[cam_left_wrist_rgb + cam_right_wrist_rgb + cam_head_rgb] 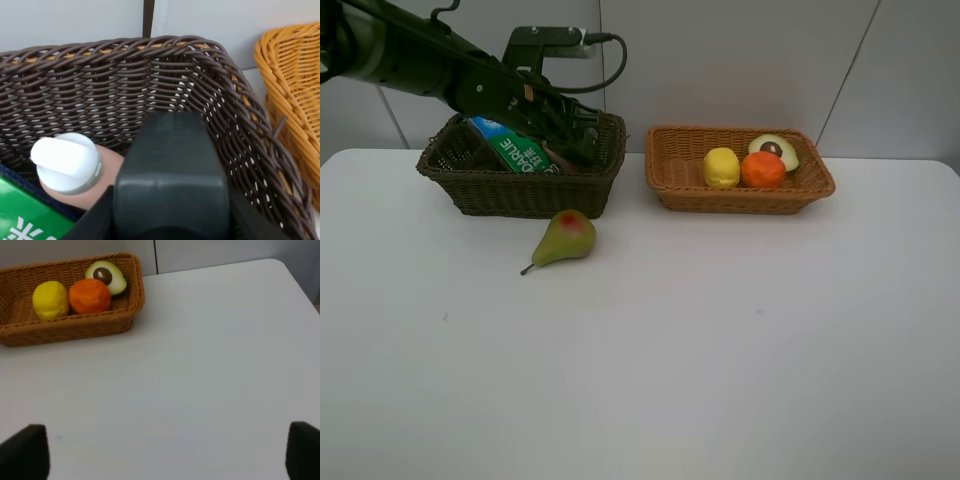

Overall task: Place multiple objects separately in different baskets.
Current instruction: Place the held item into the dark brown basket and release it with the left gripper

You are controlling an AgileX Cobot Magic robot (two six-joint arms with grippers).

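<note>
Your left gripper point(582, 140) is inside the dark basket point(520, 195) beside the small pink bottle point(75, 172); can't tell its jaw state (hidden). Right gripper point(160, 452) gapes wide, empty. Pear point(566, 238) sits on the table by the dark basket; lifting out carelessly could snag wicker, tip the basket.

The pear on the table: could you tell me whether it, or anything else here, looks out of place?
Yes. The pear lies alone on the table in front of the dark basket, while the lemon, orange and avocado half sit in the tan basket.
</note>
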